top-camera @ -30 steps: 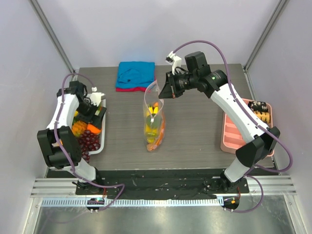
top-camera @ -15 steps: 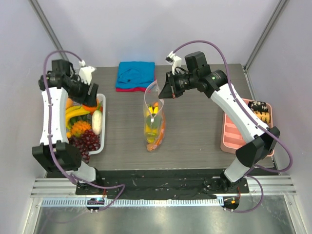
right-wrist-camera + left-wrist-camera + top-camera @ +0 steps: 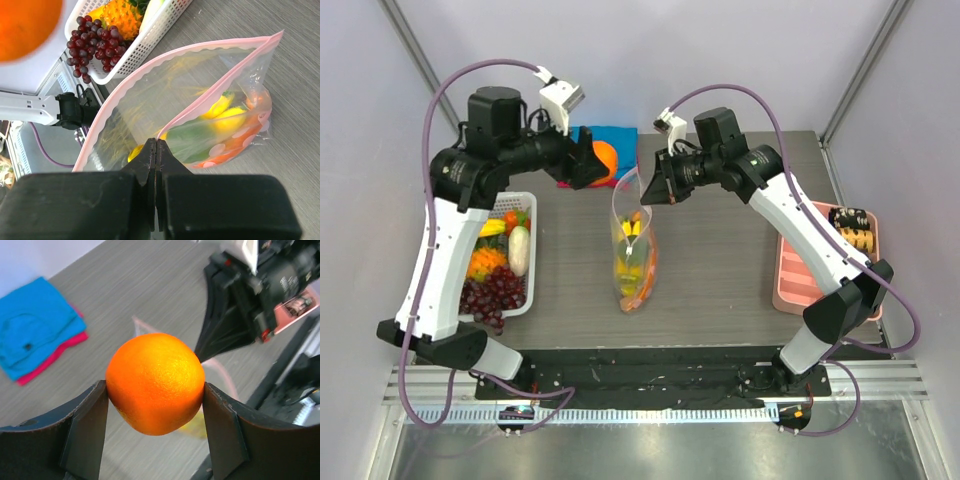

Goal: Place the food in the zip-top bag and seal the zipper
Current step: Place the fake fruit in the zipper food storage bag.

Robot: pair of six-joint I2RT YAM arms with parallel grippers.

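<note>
Holding the round orange above the table, just beside the open mouth of the zip-top bag
The left gripper is clamping the orange between its fingers; the right gripper, fingers pressed together, is pinching the pink zipper edge

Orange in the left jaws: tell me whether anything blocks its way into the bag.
Nothing visible does. The orange, in the left jaws, hangs to the left of the bag, whose mouth gapes open. The right jaws pinch only one lip at the mouth's right side, clear of the opening.
</note>
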